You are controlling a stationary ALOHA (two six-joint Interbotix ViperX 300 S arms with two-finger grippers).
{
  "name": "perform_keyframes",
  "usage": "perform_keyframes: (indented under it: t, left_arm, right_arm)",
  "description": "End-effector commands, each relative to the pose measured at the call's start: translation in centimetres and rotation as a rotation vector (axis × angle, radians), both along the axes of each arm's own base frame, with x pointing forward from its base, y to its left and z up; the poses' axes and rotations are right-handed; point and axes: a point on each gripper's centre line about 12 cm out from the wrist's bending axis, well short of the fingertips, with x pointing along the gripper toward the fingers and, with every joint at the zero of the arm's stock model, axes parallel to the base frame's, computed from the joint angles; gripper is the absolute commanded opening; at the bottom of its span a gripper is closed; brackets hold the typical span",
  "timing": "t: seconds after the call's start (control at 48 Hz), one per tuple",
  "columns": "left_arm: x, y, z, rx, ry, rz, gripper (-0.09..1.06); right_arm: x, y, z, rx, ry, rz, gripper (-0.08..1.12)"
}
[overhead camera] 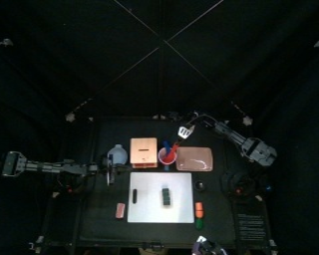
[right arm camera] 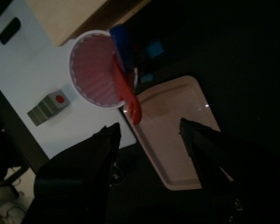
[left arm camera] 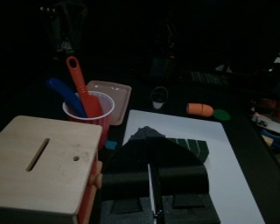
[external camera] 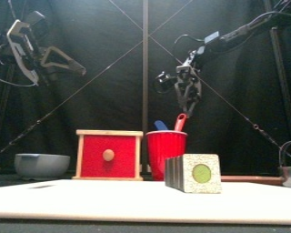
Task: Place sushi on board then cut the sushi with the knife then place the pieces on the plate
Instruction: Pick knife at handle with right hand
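Note:
A dark green sushi roll (overhead camera: 166, 195) (external camera: 195, 173) (left arm camera: 168, 143) lies on the white cutting board (overhead camera: 147, 189) (left arm camera: 230, 179). Behind the board stands the red cup (overhead camera: 166, 154) (external camera: 166, 155) (left arm camera: 91, 107) with a red knife (left arm camera: 77, 80) (right arm camera: 130, 94) and a blue knife (left arm camera: 60, 91). The pink tray (overhead camera: 197, 159) (right arm camera: 184, 131) lies to the cup's right. My right gripper (overhead camera: 186, 130) (external camera: 185, 98) (right arm camera: 152, 131) hangs open above the cup, over the red knife's handle and apart from it. My left gripper (overhead camera: 104, 170) (left arm camera: 154, 188) is held high at the left, shut and empty.
The wooden box with a red drawer front (overhead camera: 143, 151) (external camera: 109, 155) stands left of the cup, and the blue-grey bowl (overhead camera: 117, 153) (external camera: 43, 165) is further left. A metal bucket (external camera: 290, 169) is at the right. Small toy foods (overhead camera: 121, 208) (overhead camera: 199, 209) lie beside the board.

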Motion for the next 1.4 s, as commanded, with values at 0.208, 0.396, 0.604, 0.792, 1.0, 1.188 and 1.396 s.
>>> perform_keyframes:
  t: [0.208,0.396,0.604,0.792,1.0,1.188,1.396]
  left_arm:
    - [-0.1,0.0,-0.2,-0.003,0.003,0.003,-0.03]
    - [-0.2,0.1,-0.5,-0.003,0.010,0.005,-0.03]
    - [-0.4,0.0,-0.8,-0.004,0.018,0.003,-0.03]
    - [-0.5,0.0,-1.0,-0.004,0.026,0.004,-0.03]
    - [-0.5,0.0,-1.1,-0.006,0.029,0.004,-0.03]
    - [-0.6,0.0,-1.2,-0.005,0.030,0.004,-0.03]
    - [-0.7,0.0,-1.4,-0.007,0.036,0.005,-0.03]
  right_arm:
    - [2.1,0.4,0.5,0.016,-0.034,0.048,0.89]
    - [2.7,1.3,-0.9,0.040,-0.004,0.074,0.89]
    - [2.7,1.8,-2.6,0.069,0.036,0.084,0.89]
    - [2.9,1.8,-3.2,0.067,0.055,0.092,0.89]
    - [2.9,2.0,-3.8,0.076,0.068,0.095,0.89]
    - [2.9,2.2,-3.9,0.079,0.072,0.095,0.85]
    - [2.9,2.5,-4.4,0.090,0.085,0.102,0.74]
